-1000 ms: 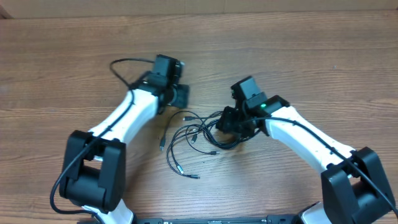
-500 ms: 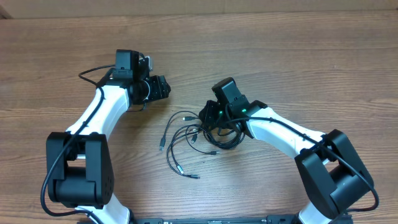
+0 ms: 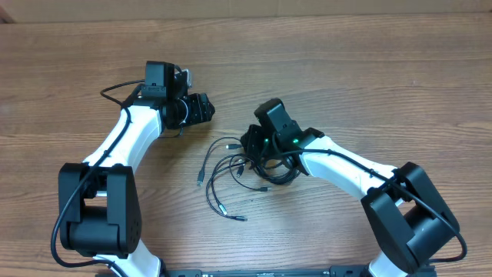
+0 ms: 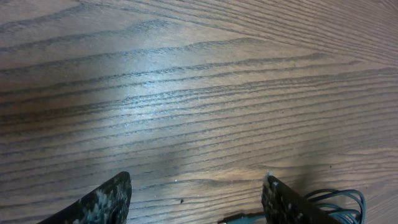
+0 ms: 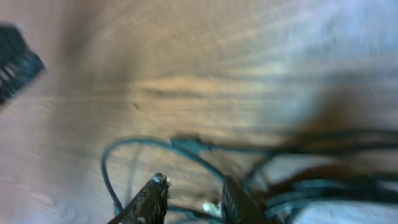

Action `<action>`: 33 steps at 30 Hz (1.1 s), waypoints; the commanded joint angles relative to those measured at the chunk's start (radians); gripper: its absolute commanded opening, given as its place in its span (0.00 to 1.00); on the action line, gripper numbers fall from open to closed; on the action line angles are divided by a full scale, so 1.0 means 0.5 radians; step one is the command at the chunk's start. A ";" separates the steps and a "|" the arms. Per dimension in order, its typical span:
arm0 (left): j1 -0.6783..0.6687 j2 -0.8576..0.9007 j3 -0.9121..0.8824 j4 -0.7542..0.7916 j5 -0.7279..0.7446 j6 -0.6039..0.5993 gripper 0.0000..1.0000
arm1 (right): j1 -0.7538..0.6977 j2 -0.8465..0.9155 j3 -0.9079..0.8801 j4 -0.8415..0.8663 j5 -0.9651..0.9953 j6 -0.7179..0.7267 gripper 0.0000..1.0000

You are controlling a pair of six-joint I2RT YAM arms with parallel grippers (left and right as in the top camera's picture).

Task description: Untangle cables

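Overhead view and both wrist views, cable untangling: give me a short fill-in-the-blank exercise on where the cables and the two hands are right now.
1. The black cables lie on a ____ table.
2. The left hand is ____, with nothing between its fingers.
3. The right hand hangs directly over the ____.
Missing words: wooden; open; cables.

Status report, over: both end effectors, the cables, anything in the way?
Left end effector open, empty, over bare wooden table. Right end effector jaws narrow, down in the tangled thin black cables; grip unclear in blur. Nothing blocking.
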 commanded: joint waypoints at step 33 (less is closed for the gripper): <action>-0.017 0.011 0.020 0.014 0.034 -0.018 0.68 | -0.100 0.113 -0.014 0.310 0.138 0.103 0.32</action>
